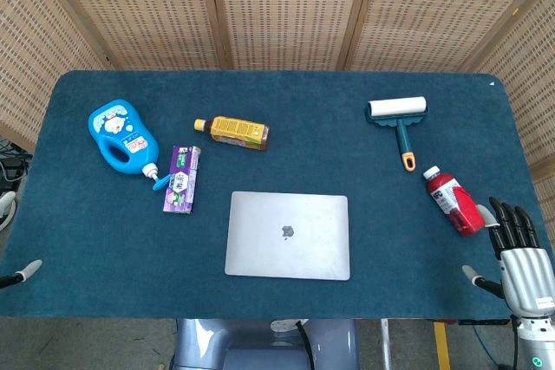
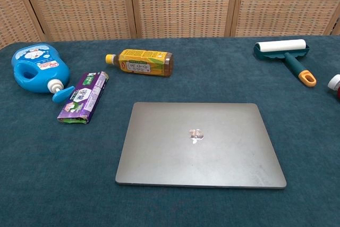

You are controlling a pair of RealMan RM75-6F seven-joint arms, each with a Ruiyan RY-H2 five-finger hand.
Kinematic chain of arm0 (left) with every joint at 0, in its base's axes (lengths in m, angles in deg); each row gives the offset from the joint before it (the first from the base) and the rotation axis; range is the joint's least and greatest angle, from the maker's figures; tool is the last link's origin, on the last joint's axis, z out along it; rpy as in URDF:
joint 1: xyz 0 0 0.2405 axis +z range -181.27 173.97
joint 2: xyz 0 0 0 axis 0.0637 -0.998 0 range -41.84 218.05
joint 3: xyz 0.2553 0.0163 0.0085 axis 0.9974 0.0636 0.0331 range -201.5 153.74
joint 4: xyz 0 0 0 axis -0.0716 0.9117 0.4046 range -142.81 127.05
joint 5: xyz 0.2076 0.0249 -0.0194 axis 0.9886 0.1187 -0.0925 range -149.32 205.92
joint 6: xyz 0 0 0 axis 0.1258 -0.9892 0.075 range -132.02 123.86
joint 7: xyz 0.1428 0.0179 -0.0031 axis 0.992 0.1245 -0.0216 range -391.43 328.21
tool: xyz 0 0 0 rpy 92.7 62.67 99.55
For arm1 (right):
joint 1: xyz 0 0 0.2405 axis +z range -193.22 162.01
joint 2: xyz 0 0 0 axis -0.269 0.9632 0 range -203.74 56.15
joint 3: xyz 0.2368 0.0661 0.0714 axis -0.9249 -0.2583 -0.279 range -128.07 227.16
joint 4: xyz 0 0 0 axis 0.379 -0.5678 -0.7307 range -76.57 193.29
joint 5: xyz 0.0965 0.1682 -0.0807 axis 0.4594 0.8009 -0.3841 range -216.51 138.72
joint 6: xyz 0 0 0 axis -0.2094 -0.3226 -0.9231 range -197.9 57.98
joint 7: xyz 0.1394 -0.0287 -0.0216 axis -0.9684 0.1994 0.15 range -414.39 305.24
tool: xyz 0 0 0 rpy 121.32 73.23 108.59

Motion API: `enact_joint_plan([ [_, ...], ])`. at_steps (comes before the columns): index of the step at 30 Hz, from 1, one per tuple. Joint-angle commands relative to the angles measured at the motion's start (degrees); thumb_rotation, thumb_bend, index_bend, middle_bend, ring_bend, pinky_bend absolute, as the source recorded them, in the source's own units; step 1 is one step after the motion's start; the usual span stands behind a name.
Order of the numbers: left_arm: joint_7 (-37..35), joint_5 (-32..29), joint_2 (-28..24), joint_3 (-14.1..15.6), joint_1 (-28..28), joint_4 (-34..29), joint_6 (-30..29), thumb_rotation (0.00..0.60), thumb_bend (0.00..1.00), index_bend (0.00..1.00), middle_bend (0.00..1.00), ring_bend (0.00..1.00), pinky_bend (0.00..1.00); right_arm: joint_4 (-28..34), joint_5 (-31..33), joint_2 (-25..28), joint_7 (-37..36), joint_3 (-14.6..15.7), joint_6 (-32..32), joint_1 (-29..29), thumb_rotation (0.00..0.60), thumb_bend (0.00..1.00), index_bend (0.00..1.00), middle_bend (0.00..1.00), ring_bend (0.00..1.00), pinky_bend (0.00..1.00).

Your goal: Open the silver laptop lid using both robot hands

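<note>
The silver laptop lies closed and flat near the table's front edge, logo up; the chest view shows its lid down with nothing touching it. My right hand hovers at the front right corner, well right of the laptop, its fingers straight and spread and holding nothing. Of my left hand only one fingertip pokes in at the front left edge, far from the laptop; the rest of it is out of frame. Neither hand appears in the chest view.
On the blue cloth table lie a red bottle just beyond my right hand, a lint roller at the back right, a yellow tea bottle, a purple box and a blue detergent jug on the left.
</note>
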Motion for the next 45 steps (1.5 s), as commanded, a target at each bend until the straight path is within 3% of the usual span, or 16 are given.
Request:
enact_joint_plan([
  [1, 0.0, 0.0, 0.0, 0.0, 0.0, 0.0, 0.1, 0.600, 0.00, 0.00, 0.00, 0.00, 0.00, -0.1, -0.4, -0.1, 0.4, -0.2, 0.2, -0.2, 0.600, 0.00, 0.01, 0.00, 0.00, 0.00],
  [10, 1.4, -1.3, 0.4, -0.6, -1.0, -0.4, 1.8, 0.600, 0.00, 0.00, 0.00, 0.00, 0.00, 0.5, -7.7, -1.0, 5.9, 1.0, 7.3, 4.1, 0.600, 0.00, 0.04, 0.00, 0.00, 0.00],
  [17, 2.6, -3.0, 0.8, -1.2, -1.7, -0.8, 3.3, 0.600, 0.00, 0.00, 0.00, 0.00, 0.00, 7.8, -12.6, -0.8, 9.7, 1.4, 24.5, 14.6, 0.600, 0.00, 0.08, 0.00, 0.00, 0.00],
  [22, 3.1, -5.0, 1.1, -1.7, -2.4, -0.5, 5.1, 0.600, 0.00, 0.00, 0.00, 0.00, 0.00, 14.7, -10.0, -5.3, 16.4, -0.8, 39.7, 22.8, 0.600, 0.00, 0.12, 0.01, 0.00, 0.00],
  [25, 3.5, -5.7, 1.3, -1.9, -2.9, -0.3, 6.2, 0.600, 0.00, 0.00, 0.00, 0.00, 0.00, 15.2, -4.3, -9.9, 21.3, -3.8, 46.6, 26.2, 0.600, 0.06, 0.13, 0.02, 0.00, 0.00],
  [33, 3.5, -6.4, 1.4, -2.0, -3.4, 0.1, 7.2, 0.600, 0.00, 0.00, 0.00, 0.00, 0.00, 12.3, 5.2, -20.3, 31.0, -5.9, 51.7, 29.7, 0.600, 0.24, 0.15, 0.04, 0.00, 0.00],
  [45, 3.5, -7.1, 1.6, -2.1, -3.9, 0.3, 8.2, 0.600, 0.00, 0.00, 0.00, 0.00, 0.00, 8.3, 11.9, -27.3, 39.6, -7.3, 51.6, 32.9, 0.600, 0.36, 0.17, 0.06, 0.00, 0.00],
])
